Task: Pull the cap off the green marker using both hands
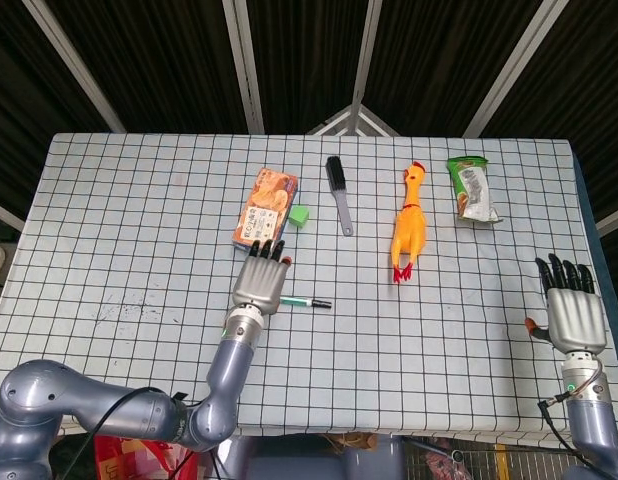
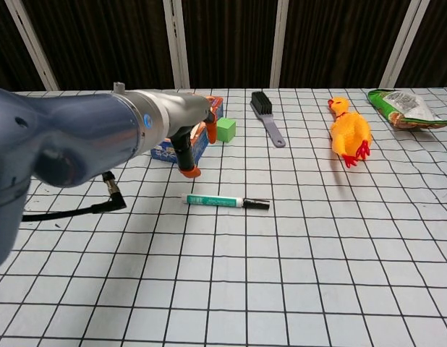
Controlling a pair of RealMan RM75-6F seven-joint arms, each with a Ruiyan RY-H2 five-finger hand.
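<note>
**Left hand over the marker, right hand waiting**

The green marker (image 2: 225, 202) lies flat mid-desk (image 1: 109, 220), its dark cap (image 2: 257, 205) pointing toward the robot's right, so each end is free for one hand. The left hand (image 1: 261, 276) hovers above the marker's green end, fingers spread, holding nothing, apparently lining up a grasp on the barrel. The right hand (image 1: 572, 308) sits at the desk's right edge, empty with fingers apart, well away from the cap.
</note>
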